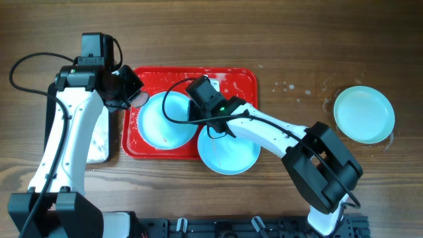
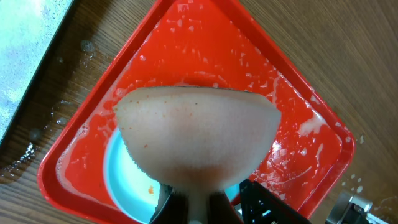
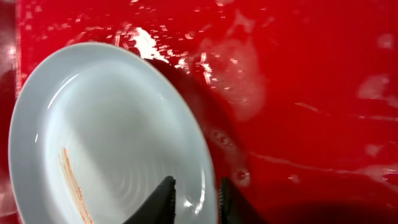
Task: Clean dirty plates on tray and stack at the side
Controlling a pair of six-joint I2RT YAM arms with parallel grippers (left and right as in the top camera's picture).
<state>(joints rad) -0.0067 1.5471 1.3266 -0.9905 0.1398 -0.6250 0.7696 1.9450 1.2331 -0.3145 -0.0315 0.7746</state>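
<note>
Brown wooden table fills the overhead view, with scattered droplets of water on the boards. Just left of centre lies the red tray, its floor streaked with white foam. One plate rests inside the tray toward its 7 o'clock side. The right wrist view shows a thin reddish smear on its face. A second plate sits at the tray's 5 o'clock corner, partly over the tray's rim and partly on the table. The third plate lies alone on the wood at 3 o'clock from the tray, well apart from it.

At 9 o'clock from the red tray, a foam-covered metal tray lies just beside it under the left arm.

The left gripper is pressed together on the narrow end of a pale pink sponge. The sponge hangs above the tray at the 10 o'clock edge of the plate inside it.

The right gripper reaches in from 5 o'clock. Its two fingers stand slightly apart astride that plate's 3 o'clock rim, one over the plate's face and one over the wet red floor, with a gap showing between them. Whether either pad touches the rim, I cannot tell.
</note>
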